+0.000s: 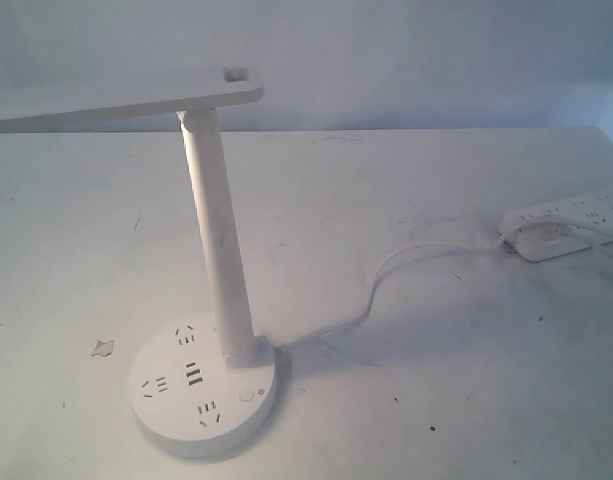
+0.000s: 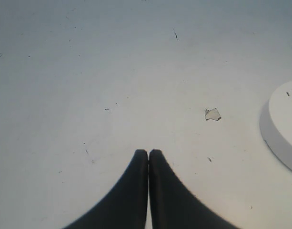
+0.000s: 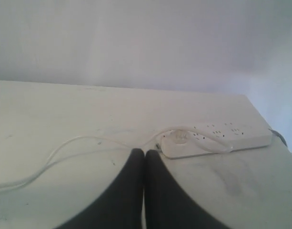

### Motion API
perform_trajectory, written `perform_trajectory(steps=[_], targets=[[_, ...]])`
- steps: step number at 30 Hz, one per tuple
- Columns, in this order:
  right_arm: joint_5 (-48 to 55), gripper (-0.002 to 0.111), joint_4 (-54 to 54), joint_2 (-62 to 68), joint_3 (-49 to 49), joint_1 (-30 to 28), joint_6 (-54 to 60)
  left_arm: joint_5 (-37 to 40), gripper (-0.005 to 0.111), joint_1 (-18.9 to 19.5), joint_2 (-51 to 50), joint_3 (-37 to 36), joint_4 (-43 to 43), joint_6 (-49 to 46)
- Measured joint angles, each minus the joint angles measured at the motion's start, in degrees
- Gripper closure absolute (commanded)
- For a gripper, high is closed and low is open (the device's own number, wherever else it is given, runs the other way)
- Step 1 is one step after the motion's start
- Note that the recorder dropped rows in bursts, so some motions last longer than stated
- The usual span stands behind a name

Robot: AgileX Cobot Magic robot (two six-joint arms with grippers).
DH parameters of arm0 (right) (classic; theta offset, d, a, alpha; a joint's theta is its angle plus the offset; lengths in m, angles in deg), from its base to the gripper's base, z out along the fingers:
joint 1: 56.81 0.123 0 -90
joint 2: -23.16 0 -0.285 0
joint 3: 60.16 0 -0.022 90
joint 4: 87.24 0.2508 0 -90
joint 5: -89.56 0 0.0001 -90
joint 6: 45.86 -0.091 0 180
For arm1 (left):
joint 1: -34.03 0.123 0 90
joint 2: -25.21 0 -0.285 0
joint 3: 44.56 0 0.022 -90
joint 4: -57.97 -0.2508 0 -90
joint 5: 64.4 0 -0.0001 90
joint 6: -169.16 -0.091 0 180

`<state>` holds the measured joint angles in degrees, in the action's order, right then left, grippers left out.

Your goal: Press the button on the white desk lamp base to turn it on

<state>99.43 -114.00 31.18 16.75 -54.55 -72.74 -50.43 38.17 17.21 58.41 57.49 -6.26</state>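
The white desk lamp (image 1: 216, 215) stands at the front left of the table, its post slanting up to a long flat head (image 1: 126, 103). Its round white base (image 1: 158, 410) carries dark socket slots and two USB ports. The tiny round button (image 1: 247, 394) sits on the base's right side beside a small sun mark. Neither gripper shows in the exterior view. My left gripper (image 2: 148, 151) is shut, empty, above bare table, with the base's edge (image 2: 281, 126) off to one side. My right gripper (image 3: 144, 151) is shut and empty, facing the power strip.
A long white power strip (image 1: 566, 215) lies at the table's right edge with a plug in it; it also shows in the right wrist view (image 3: 217, 138). A thin white cable (image 1: 386, 275) runs from it to the lamp base. A small scrap (image 1: 104, 348) lies left of the base.
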Motion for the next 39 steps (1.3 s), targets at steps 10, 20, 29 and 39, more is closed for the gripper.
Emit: perform_trajectory(steps=[10,20,29,39], targets=[[8.02,0.108,24.39,0.00,0.00,0.00,24.44,0.00,0.107,0.00,0.00,0.00,0.00,0.00],[9.30,0.108,27.15,0.00,0.00,0.00,26.23,0.00,0.107,0.00,0.00,0.00,0.00,0.00],[10.51,0.108,29.63,0.00,0.00,-0.34,25.66,0.00,0.107,0.00,0.00,0.00,0.00,0.00],[10.82,0.108,29.28,0.00,0.00,-9.01,25.66,0.00,0.107,0.00,0.00,0.00,0.00,0.00]])
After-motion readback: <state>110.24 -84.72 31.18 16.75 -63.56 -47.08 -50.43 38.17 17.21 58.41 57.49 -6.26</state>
